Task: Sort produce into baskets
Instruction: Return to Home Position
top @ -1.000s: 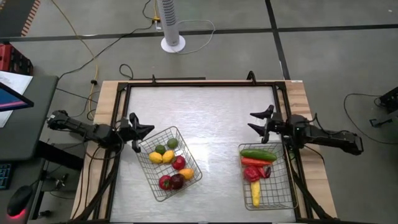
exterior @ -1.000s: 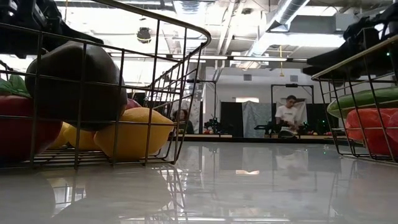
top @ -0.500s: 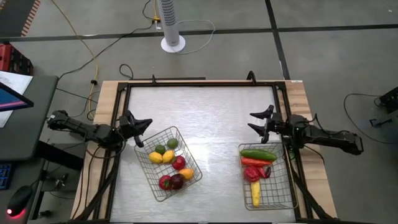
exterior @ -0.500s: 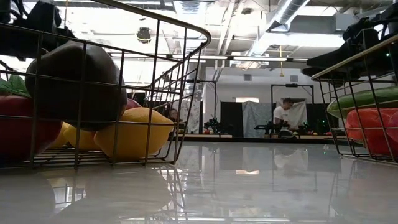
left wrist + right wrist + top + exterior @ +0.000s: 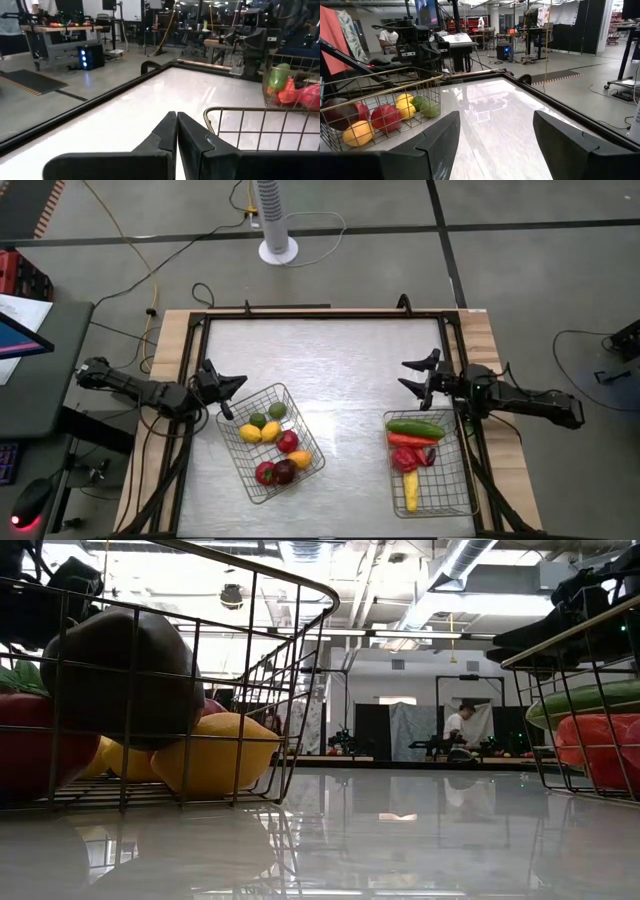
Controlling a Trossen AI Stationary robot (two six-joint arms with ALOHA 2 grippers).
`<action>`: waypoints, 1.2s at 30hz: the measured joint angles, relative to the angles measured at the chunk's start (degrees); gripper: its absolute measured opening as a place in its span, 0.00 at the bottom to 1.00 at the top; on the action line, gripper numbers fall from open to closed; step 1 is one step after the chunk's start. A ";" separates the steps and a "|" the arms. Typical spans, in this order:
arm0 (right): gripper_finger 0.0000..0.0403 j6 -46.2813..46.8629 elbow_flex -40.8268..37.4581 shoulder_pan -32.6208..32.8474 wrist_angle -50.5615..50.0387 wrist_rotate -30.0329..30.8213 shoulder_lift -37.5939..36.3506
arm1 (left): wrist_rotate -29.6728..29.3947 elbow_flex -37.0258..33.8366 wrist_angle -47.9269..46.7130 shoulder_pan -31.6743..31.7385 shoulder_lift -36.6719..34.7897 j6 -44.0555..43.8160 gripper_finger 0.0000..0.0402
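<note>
The left wire basket (image 5: 272, 442) sits askew on the table and holds round produce: yellow, green, red, orange and dark maroon pieces (image 5: 120, 670). The right wire basket (image 5: 430, 465) holds a cucumber (image 5: 415, 427), a carrot, a red piece and a yellow corn. My left gripper (image 5: 232, 390) is shut and empty, just off the left basket's far-left corner (image 5: 207, 111). My right gripper (image 5: 410, 376) is open and empty beyond the right basket's far edge; its fingers (image 5: 440, 140) frame bare table, with the left basket (image 5: 380, 115) farther off.
A black frame (image 5: 320, 316) runs round the table top. Bare table (image 5: 340, 370) lies between and beyond the two baskets. A white fan base (image 5: 278, 250) and cables lie on the floor past the far edge. A person (image 5: 460, 725) sits in the room behind.
My left gripper has stayed shut and shifted only a little, still by the left basket's corner. My right arm and both baskets have stayed still.
</note>
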 joint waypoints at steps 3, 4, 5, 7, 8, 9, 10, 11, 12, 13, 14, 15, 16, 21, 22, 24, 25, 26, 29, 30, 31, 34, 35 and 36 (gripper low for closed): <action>0.70 0.00 0.00 0.00 -0.02 0.00 -0.01 | 0.00 0.06 -0.13 0.00 0.00 -0.02 0.00; 0.70 0.00 0.00 0.00 -0.02 0.00 0.00 | 0.00 0.10 -0.27 0.00 0.00 -0.02 0.00; 0.70 0.00 0.00 0.00 -0.02 0.00 0.00 | 0.00 0.14 -0.35 0.00 0.00 -0.02 0.00; 0.70 0.00 0.00 0.00 -0.02 0.00 -0.02 | 0.00 0.17 -0.43 0.00 0.00 -0.02 0.00; 0.70 0.02 0.00 0.00 -0.02 0.00 0.00 | 0.00 0.17 -0.45 0.00 0.00 -0.02 0.00; 0.70 0.00 0.00 0.00 -0.02 -0.01 0.00 | 0.01 0.18 -0.47 0.00 0.00 -0.02 0.00; 0.70 0.02 0.00 0.00 -0.02 0.00 -0.02 | 0.02 0.21 -0.53 0.00 0.00 -0.02 0.00; 0.70 0.02 0.00 0.00 -0.04 0.00 0.00 | 0.02 0.22 -0.59 0.00 0.00 -0.02 0.00; 0.70 0.01 0.00 0.00 -0.04 -0.01 0.00 | 0.02 0.24 -0.62 0.00 0.00 -0.02 0.00; 0.70 0.02 0.00 0.00 -0.04 0.00 0.00 | 0.02 0.25 -0.63 0.00 0.00 -0.02 0.00; 0.70 0.02 0.00 0.00 -0.04 0.00 -0.01 | 0.02 0.26 -0.65 0.00 0.00 -0.02 0.00; 0.70 0.02 0.00 0.00 -0.04 -0.02 -0.01 | 0.02 0.26 -0.65 0.00 0.00 -0.02 0.00; 0.70 0.02 0.00 0.00 -0.04 -0.01 -0.02 | 0.02 0.26 -0.67 0.00 0.00 -0.02 0.00; 0.70 0.03 0.00 0.00 -0.04 -0.01 0.00 | 0.04 0.28 -0.69 0.00 0.00 -0.02 0.00; 0.70 0.02 0.00 0.00 -0.04 -0.02 0.00 | 0.04 0.28 -0.69 0.00 0.00 -0.02 0.00; 0.70 0.02 0.00 0.00 -0.04 -0.02 0.00 | 0.04 0.30 -0.71 0.00 0.00 -0.02 0.00; 0.70 0.02 0.00 0.00 -0.04 -0.02 0.00 | 0.04 0.30 -0.74 0.00 0.00 -0.02 0.00; 0.70 0.02 0.00 0.00 -0.04 0.00 0.00 | 0.04 0.32 -0.75 0.00 0.00 -0.02 0.00; 0.70 0.04 0.00 0.00 -0.04 -0.01 -0.01 | 0.04 0.32 -0.78 0.00 0.00 -0.02 0.00; 0.70 0.04 0.00 0.00 -0.04 0.00 -0.01 | 0.04 0.34 -0.78 0.00 0.00 -0.02 0.00; 0.70 0.04 0.00 0.00 -0.04 -0.02 -0.01 | 0.05 0.35 -0.78 0.00 0.00 -0.02 0.00; 0.70 0.04 0.02 0.00 -0.04 0.00 -0.01 | 0.07 0.35 -0.79 0.00 0.00 -0.02 0.00; 0.70 0.04 0.02 0.00 -0.04 0.00 -0.02 | 0.07 0.35 -0.80 0.00 0.00 -0.02 0.00; 0.70 0.04 0.02 0.00 -0.04 0.00 0.00 | 0.07 0.37 -0.80 0.00 0.00 -0.02 0.00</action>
